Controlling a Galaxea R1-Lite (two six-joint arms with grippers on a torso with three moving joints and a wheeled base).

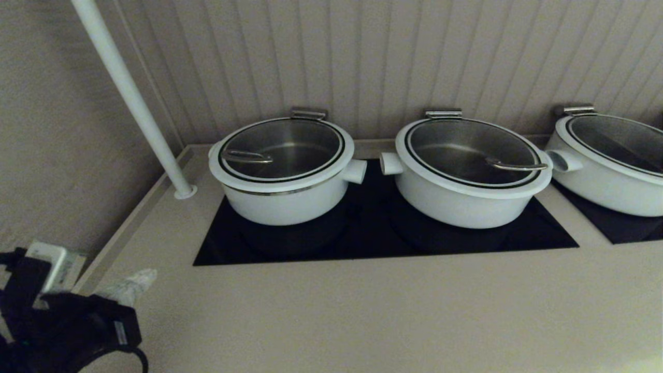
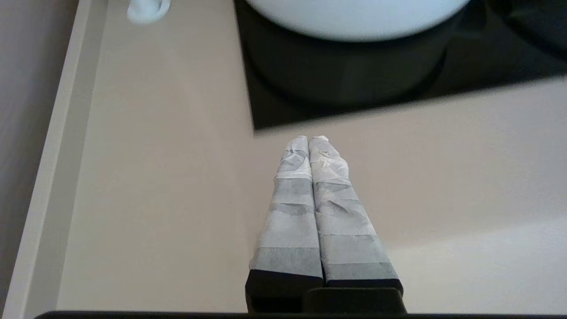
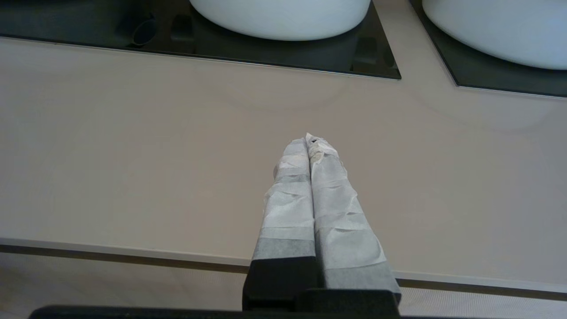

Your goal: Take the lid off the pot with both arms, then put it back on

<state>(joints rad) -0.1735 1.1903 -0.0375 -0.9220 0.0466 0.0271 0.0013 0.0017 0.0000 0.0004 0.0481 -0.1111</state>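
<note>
The pot (image 1: 285, 203) is the left one of three white pots and stands on a black cooktop. Its glass lid (image 1: 290, 142) lies on it, with the thin steel loop handle (image 1: 247, 156) near its left edge. My left gripper (image 1: 135, 282) is shut and empty, low at the counter's front left, well short of the pot. In the left wrist view its taped fingers (image 2: 308, 139) are pressed together above the counter, with the pot's base (image 2: 354, 17) ahead. My right gripper (image 3: 308, 139) is shut and empty above the counter's front edge; it is out of the head view.
A like pot (image 1: 466, 199) with its lid handle near the right edge stands in the middle, and a third pot (image 1: 611, 171) at the right. A white pole (image 1: 134, 103) rises from the counter left of the pot. A panelled wall (image 1: 393, 57) stands behind.
</note>
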